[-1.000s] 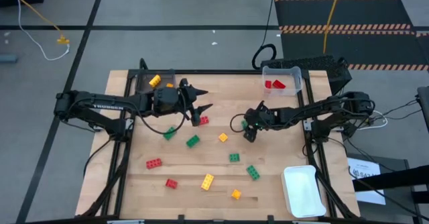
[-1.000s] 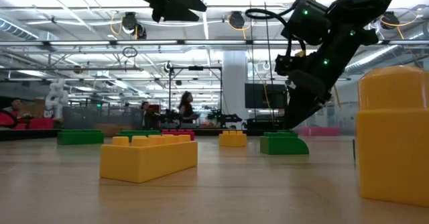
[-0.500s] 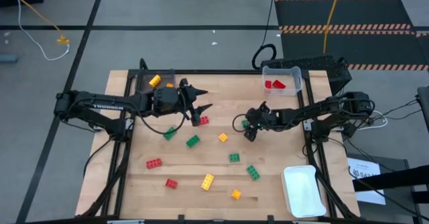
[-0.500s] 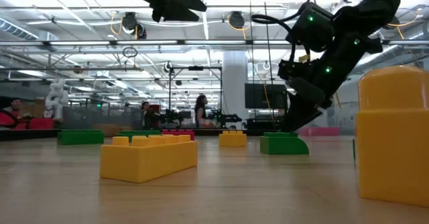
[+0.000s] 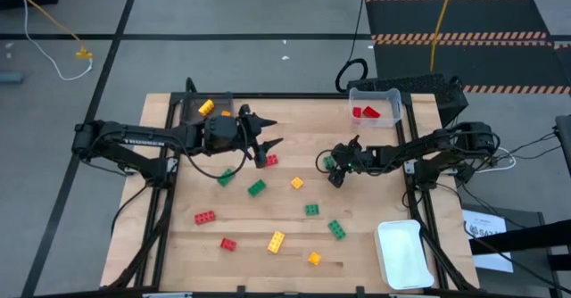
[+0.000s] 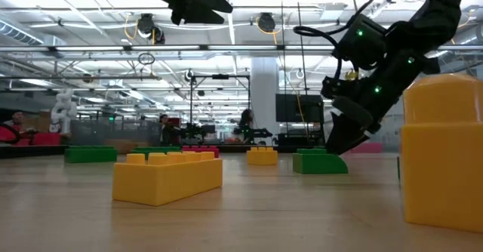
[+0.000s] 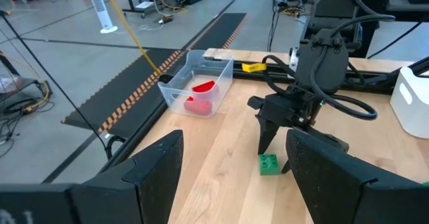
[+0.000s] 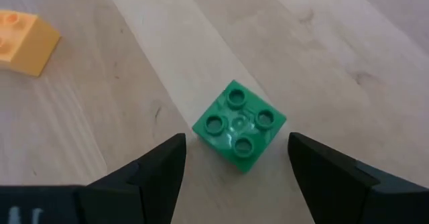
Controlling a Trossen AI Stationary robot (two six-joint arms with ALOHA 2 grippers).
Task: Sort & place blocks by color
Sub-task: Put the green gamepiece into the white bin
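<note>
Currently, right gripper point(image 8: 231, 167) hangs over green four-stud block point(image 8: 239, 125) at table centre-right, jaws wide, nothing held. Approx. procedure: centre block betw. fingers, square jaws to its flat sides, descend, close. Left gripper point(image 5: 268, 136) waits mid-table, jaws wide.

red, green, yellow blocks point(image 5: 257, 187) scattered on tabletop, two red in clear tray

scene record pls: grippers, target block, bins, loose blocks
left gripper: open, raised over table centre, holding nothing
right gripper: open, fingers either side of green block, not closed on it
green block: four studs, flat on table
clear bin: red blocks inside
dark tray: yellow blocks inside
white tray: no blocks seen
loose blocks: red, green, yellow scattered mid-table
</note>
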